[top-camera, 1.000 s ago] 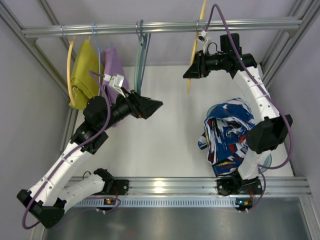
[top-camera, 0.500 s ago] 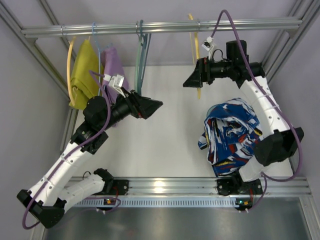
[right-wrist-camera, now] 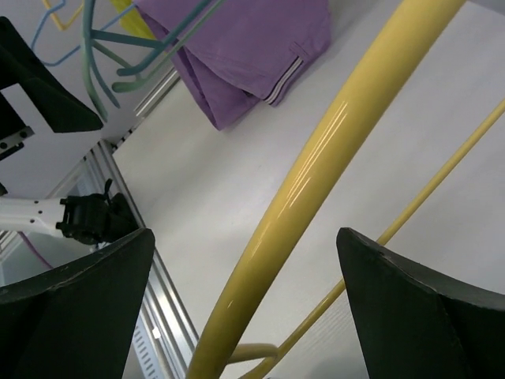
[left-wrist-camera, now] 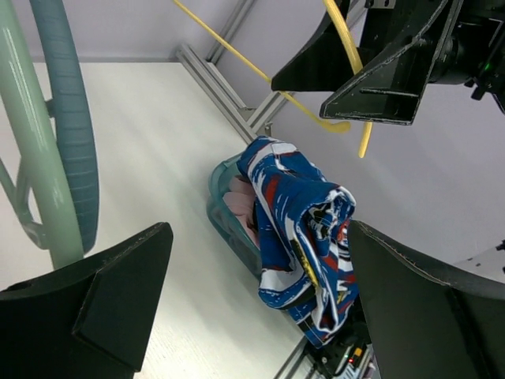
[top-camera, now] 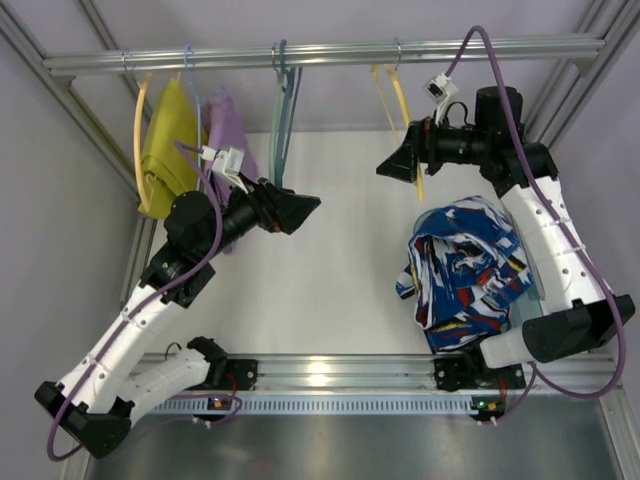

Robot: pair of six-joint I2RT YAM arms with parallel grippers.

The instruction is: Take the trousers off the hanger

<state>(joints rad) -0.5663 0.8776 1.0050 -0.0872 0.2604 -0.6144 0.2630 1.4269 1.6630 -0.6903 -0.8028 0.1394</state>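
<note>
Trousers [top-camera: 460, 275] heaped over teal tub [left-wrist-camera: 217, 201], apart from yellow hanger [right-wrist-camera: 331, 150]. Right fingers [right-wrist-camera: 71, 316] wide, hanger bar between; left fingers [left-wrist-camera: 87, 316] wide, empty.

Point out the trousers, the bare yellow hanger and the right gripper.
trousers [top-camera: 460, 270], top external view, middle of the crumpled printed cloth.
yellow hanger [right-wrist-camera: 312, 197], right wrist view, on its thick bar.
right gripper [top-camera: 390, 165], top external view, between its fingertips.
</note>
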